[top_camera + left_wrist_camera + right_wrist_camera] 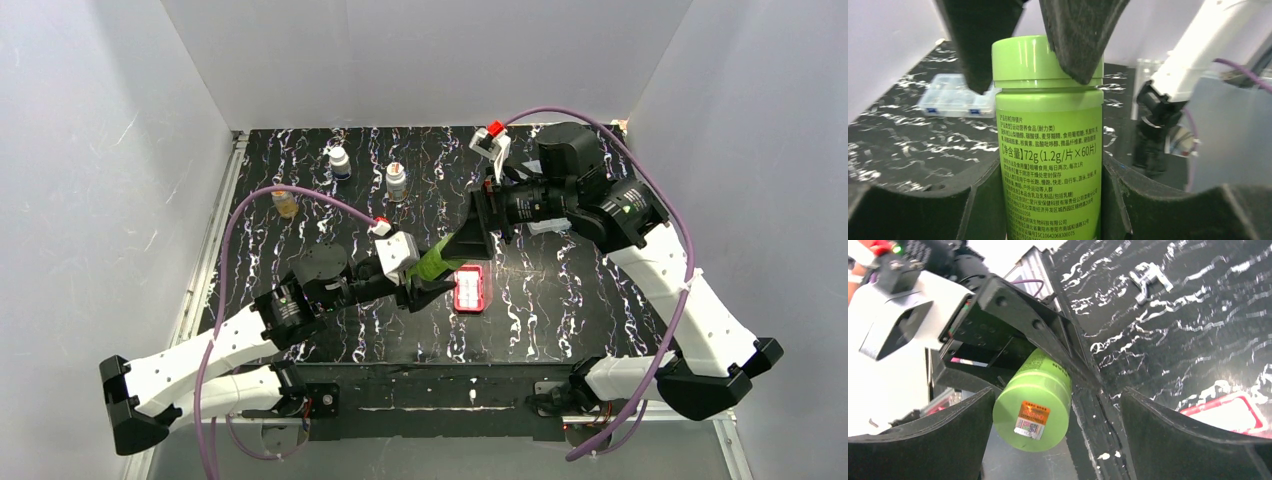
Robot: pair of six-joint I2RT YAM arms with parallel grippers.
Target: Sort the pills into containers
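Note:
My left gripper (pixel 420 275) is shut on the body of a green pill bottle (pixel 435 262), which it holds tilted above the table. In the left wrist view the bottle (pixel 1048 145) fills the space between my fingers (pixel 913 210). My right gripper (pixel 1055 440) stands open around the bottle's green cap (pixel 1032 410), with a gap on each side. The containers are the whitish compartments of a red pill case (pixel 469 288) lying just right of the bottle; its corner (pixel 1233 412) also shows in the right wrist view. No pills show.
Three small bottles stand at the back left: a white one (pixel 340 160), a red-capped one (pixel 397 180) and an amber one (pixel 286 203). A clear plastic box (pixel 955 95) lies on the black marbled table (pixel 560 320). White walls enclose the table.

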